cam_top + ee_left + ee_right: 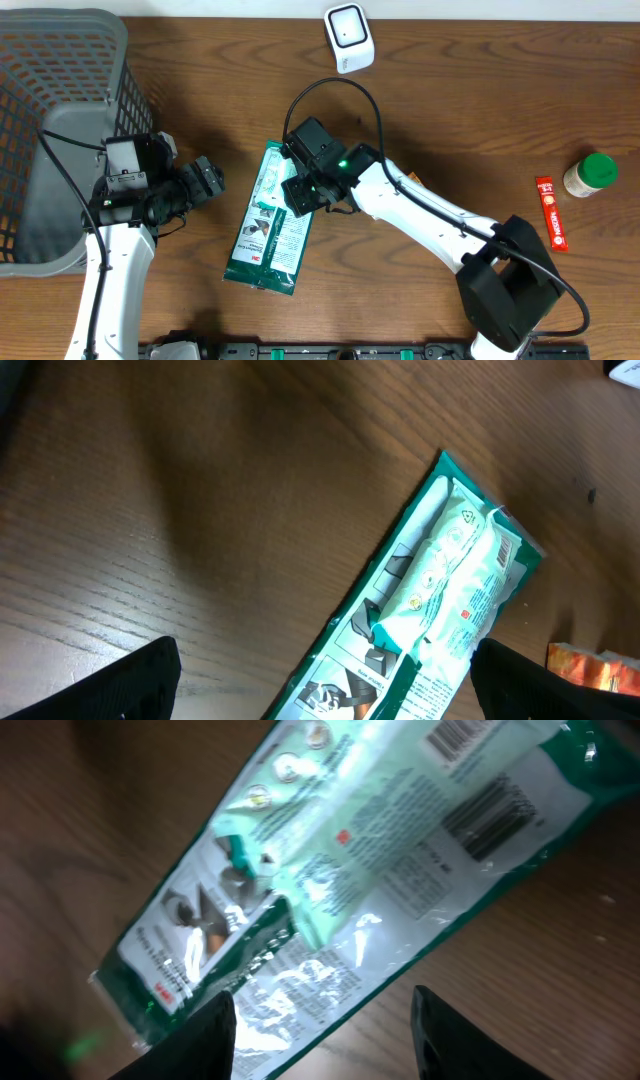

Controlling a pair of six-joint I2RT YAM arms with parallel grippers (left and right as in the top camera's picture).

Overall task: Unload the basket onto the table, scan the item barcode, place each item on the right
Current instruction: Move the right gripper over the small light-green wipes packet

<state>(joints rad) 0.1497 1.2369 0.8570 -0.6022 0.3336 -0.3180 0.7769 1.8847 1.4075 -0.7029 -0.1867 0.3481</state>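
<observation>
The item is a flat green and white packet [268, 218] lying on the wooden table, printed side up. Its black barcode [490, 815] shows in the right wrist view. My right gripper [303, 190] hovers over the packet's upper right part, its jaws apart [320, 1050] over the packet's edge and not pinching it. My left gripper [208, 180] sits just left of the packet, wide open [325, 695], with the packet [440, 590] lying ahead of its fingers. A white scanner [348, 36] stands at the table's back edge.
A grey mesh basket [95, 60] fills the left side. A red packet [551, 212] and a green-capped bottle [590, 175] lie at the far right. An orange wrapper [592, 666] peeks in beside the left gripper's right finger.
</observation>
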